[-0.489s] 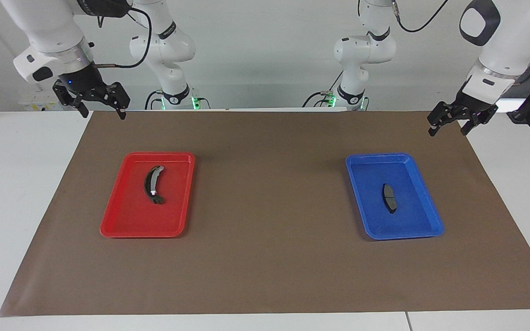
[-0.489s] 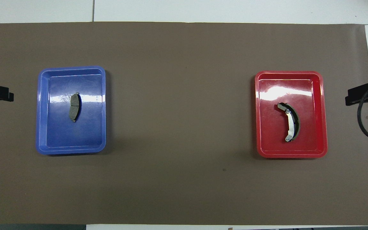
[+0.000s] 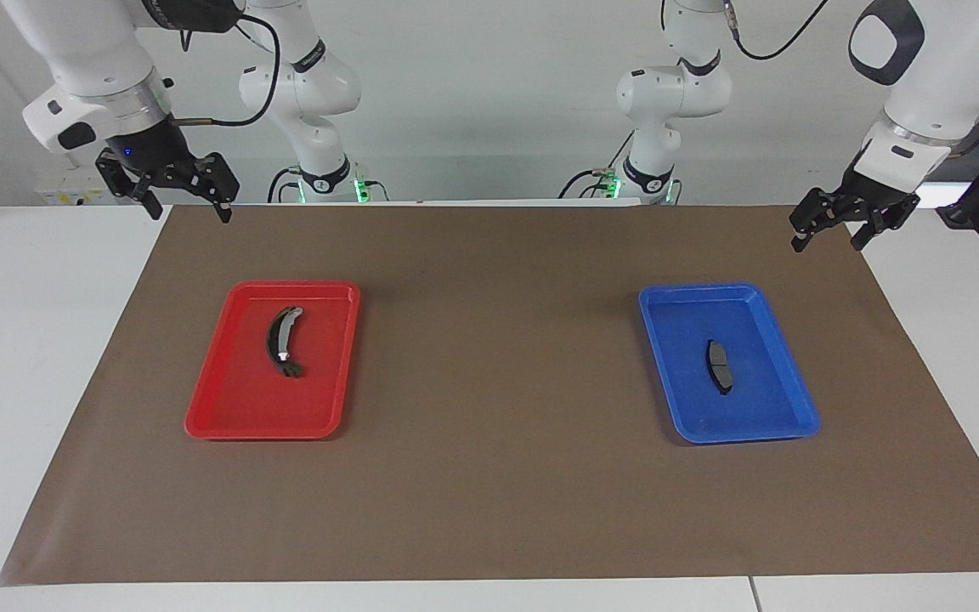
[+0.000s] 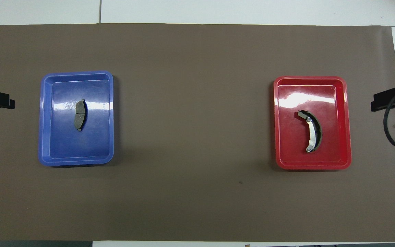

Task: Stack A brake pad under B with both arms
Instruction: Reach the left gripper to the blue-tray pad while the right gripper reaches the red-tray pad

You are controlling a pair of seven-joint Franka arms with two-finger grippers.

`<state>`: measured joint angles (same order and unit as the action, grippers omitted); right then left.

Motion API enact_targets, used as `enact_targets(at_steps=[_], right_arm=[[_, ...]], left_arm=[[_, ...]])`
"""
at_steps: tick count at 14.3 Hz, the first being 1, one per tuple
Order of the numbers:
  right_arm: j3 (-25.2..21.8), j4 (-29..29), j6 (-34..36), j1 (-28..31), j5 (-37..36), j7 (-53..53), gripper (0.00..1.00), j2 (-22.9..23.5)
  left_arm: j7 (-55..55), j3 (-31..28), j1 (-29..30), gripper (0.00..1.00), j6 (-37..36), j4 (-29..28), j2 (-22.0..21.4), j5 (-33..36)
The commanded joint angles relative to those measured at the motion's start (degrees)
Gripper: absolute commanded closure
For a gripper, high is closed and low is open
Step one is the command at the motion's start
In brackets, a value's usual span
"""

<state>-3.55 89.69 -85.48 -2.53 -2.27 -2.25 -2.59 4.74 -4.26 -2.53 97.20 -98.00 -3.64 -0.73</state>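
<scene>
Almost nothing is changed from half a second ago. The right gripper (image 3: 175, 194) is unmoved, up over the corner of the brown mat (image 3: 489, 493) at the right arm's end of the table; its fingers are spread wide and nothing is held. The left gripper (image 3: 834, 228) is unmoved, hanging over the mat's edge at the left arm's end, fingers likewise wide and empty.

The A brake pad (image 3: 718, 366) lies flat in the blue tray (image 3: 795, 408), about mid-tray, untouched. B (image 3: 282, 341) lies in the red tray (image 3: 226, 416), its silvery strip uppermost, also untouched. The two trays are well apart, each under its own arm's side.

Judged from this, the task is not yet begun: no pad is lifted and no stack is formed.
</scene>
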Motion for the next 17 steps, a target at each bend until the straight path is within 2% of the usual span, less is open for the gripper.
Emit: enact_targets(at_steps=[1, 3, 6, 12, 17], right_arm=[[0.21, 3.01, -0.03, 0.95, 1.39, 1.02, 0.0, -1.7], [0.21, 8.27, -9.29, 0.87, 1.39, -0.91, 0.0, -3.03], [0.3, 19.96, -19.95, 0.34, 1.39, -1.18, 0.0, -4.7], [0.47, 22.18, -21.82, 0.07, 1.31, -1.09, 0.0, -3.48], [0.56, 27.54, -32.89, 0.07, 1.39, -0.56, 0.0, 0.83]], left_arm=[[-0.35, 0.04, 0.24, 0.0, 0.09, -1.58, -1.45, -0.06], [-0.35, 0.04, 0.24, 0.0, 0.09, -1.58, -1.45, -0.06], [-0.35, 0.04, 0.24, 0.0, 0.09, -1.58, -1.45, -0.06], [-0.35, 0.04, 0.24, 0.0, 0.09, -1.58, -1.45, -0.06], [-0.44, 0.83, -0.73, 0.0, 0.0, -1.58, -1.37, -0.06]])
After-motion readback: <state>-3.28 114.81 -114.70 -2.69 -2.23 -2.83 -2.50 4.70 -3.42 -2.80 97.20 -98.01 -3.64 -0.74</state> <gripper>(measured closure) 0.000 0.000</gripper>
